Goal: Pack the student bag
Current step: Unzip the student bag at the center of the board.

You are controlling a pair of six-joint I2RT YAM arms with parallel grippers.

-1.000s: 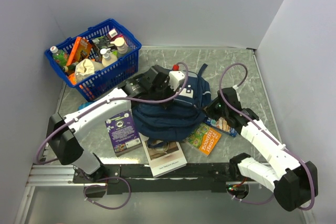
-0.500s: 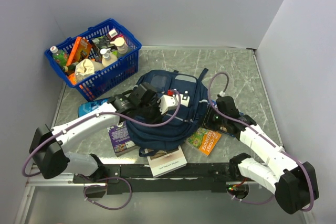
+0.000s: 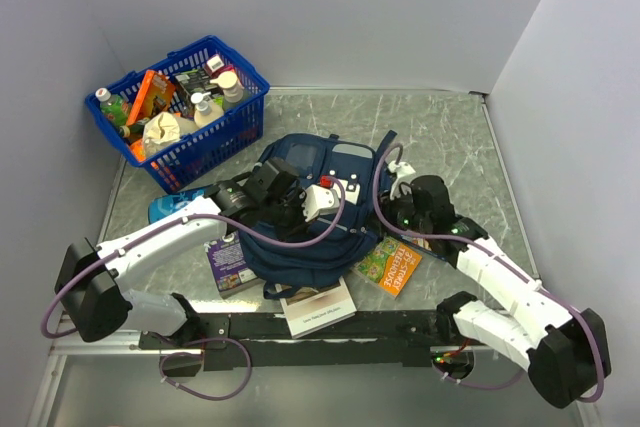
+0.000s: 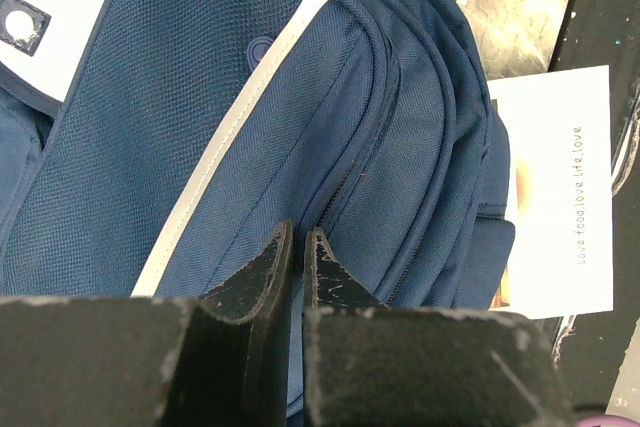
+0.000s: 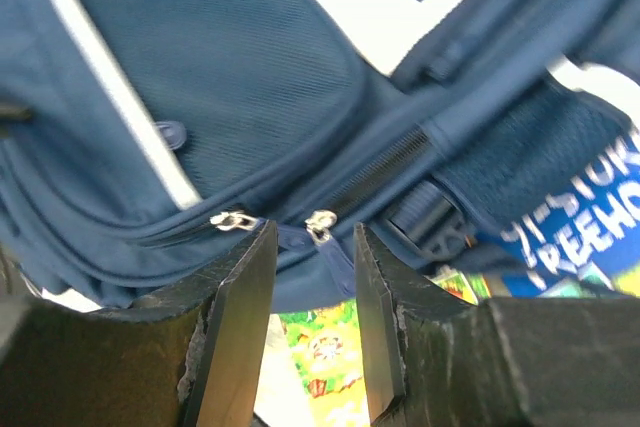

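**Getting the zip open before any packing**

Mid-worktop (image 3: 440, 127), flat with the front panel up: the student bag (image 3: 310, 247), between the two arms. At its near edge, a white book (image 3: 318, 307); just beside its right side, a green picture book (image 3: 390, 265); at its left, a purple book (image 3: 228, 257).

Looks like the opening step, with the zips apparently closed and nothing visibly packed.

Left side: the left hand (image 4: 297, 237) narrowed to a slit, tips down on the bag's fabric along a zip seam, nothing visibly pinched between them. Probably pinning the bag in place.

Right side: the right hand (image 5: 312, 237) moderately wide and holding nothing, straddling one zip pull (image 5: 320, 221), with a second zip pull (image 5: 232, 219) just outside one finger.

Next, on this reading:
- Close on the straddled pull.
- Keep the left hand pressing down, to stop the soft fabric riding along.
- Draw along the zip track, not upward.

Mind the small tab, likely easy to miss or slip off. Cannot tell the compartment behind that zip.
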